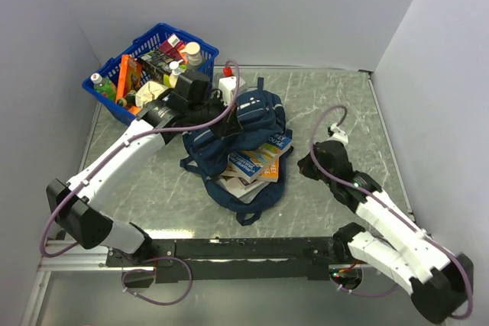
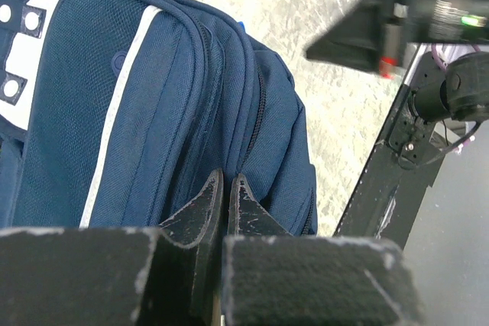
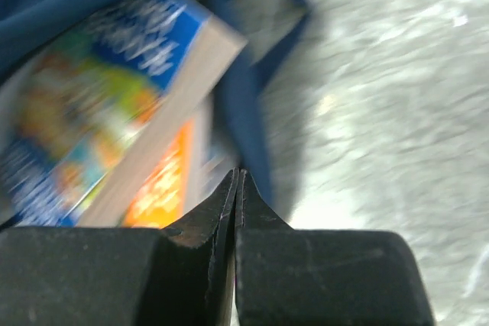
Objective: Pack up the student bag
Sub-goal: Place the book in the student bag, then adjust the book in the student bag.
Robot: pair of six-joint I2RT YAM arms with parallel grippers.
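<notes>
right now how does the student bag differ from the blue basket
The student bag is soft navy fabric, slumped mid-table. The blue basket is rigid, brighter latticed plastic at the far-left corner. The bag's books lie flat, spilling out of its opening, while the basket's bottles and packets mostly stand inside its walls. Both are blue and hold items.
</notes>
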